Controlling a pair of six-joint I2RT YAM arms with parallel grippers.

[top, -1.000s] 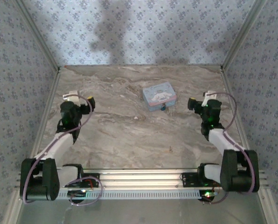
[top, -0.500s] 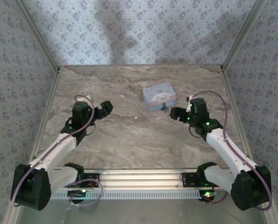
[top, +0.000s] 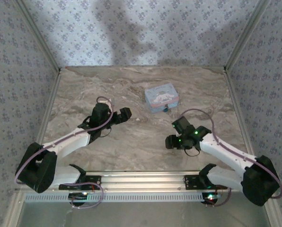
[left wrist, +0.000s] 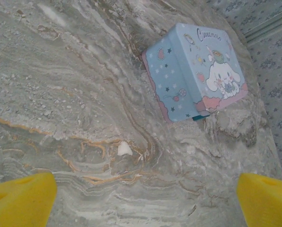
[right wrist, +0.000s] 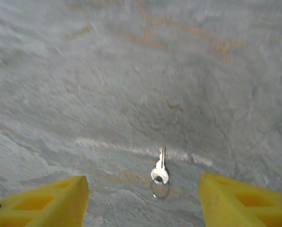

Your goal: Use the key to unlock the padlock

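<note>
Right end effector (right wrist: 143, 204) now hangs over the key (right wrist: 160, 171), fingers apart and clamped on nothing, the key lying flat on the bench (top: 141, 85) between them, untouched. A second ago this arm was folded back by the right edge, level with the tin (top: 162, 97); it has since swung inward and down toward the near edge, right of centre, and its fingers seem to have begun narrowing. That reads as the approach to a pick: the key is lined up, with its ring toward the camera and its blade pointing away, but not yet gripped.

Left end effector (top: 123, 114) has moved too, from the left edge out toward the middle, and stands wide apart and empty, its wrist camera looking at the tin. The padlock (top: 165, 109) sits against the tin's near side, toward the far edge and right of centre, seen from the left wrist as little more than a teal sliver under the tin's corner. I judge the left arm is getting ready to steady the lock.

The tin lid carries a cartoon white puppy and a cursive word starting "Cinnam" – the rest I cannot read
</note>
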